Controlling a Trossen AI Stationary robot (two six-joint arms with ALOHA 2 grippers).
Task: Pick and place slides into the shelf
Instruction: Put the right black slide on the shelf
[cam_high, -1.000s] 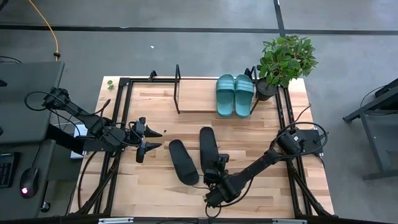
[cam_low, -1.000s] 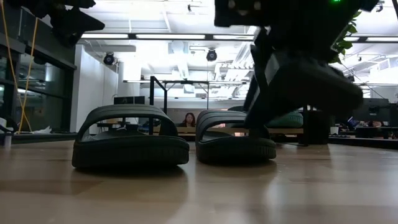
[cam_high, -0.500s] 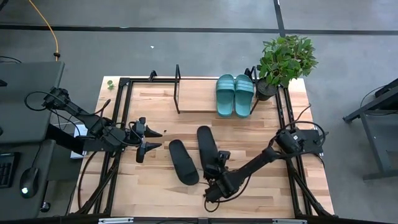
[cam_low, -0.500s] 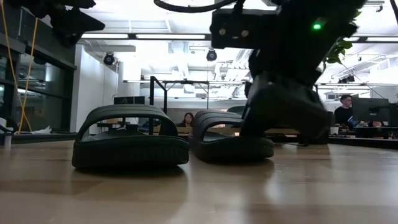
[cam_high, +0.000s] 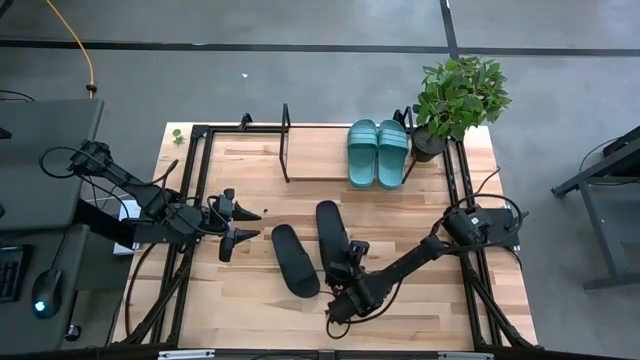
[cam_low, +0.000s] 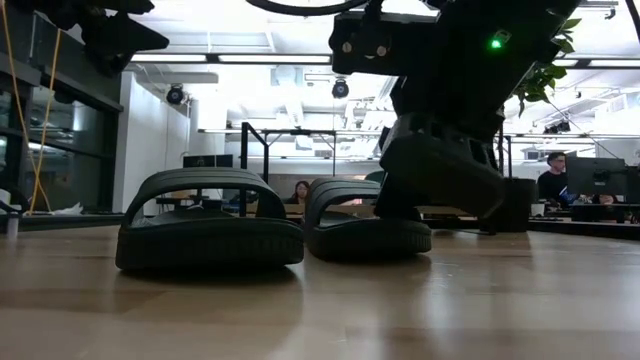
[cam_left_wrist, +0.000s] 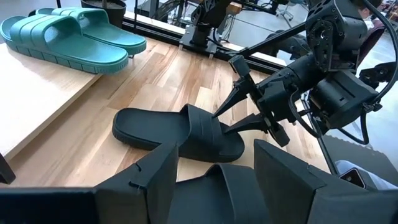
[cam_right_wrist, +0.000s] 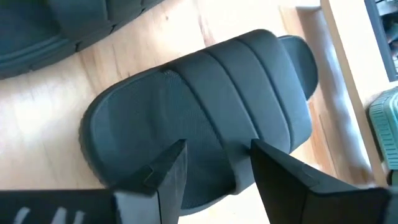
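On the wooden table (cam_high: 250, 300), the right gripper (cam_high: 349, 272) sits low over the toe end of one black slide (cam_high: 335, 237), near the middle of the table. In the right wrist view its two fingers (cam_right_wrist: 171, 171) are spread partway, with the slide's ribbed strap (cam_right_wrist: 242, 106) just in front of them. I cannot tell if the fingers are touching the slide, and nothing is pinched between them.

The other black slide (cam_high: 294, 260) lies just beside it, at about 9 o'clock from the first one. Both lie flat on the wood.

The two teal slides (cam_high: 378, 152) sit side by side on the right end of the shelf (cam_high: 300, 150), at about 12 o'clock from the black pair. A potted plant (cam_high: 455, 95) stands at the table's corner, at about 2 o'clock from the teal slides.

The left gripper (cam_high: 240, 227) waits above the table's left side, at about 9 o'clock from the black slides and well apart from them. Its fingers are partly open and hold nothing.
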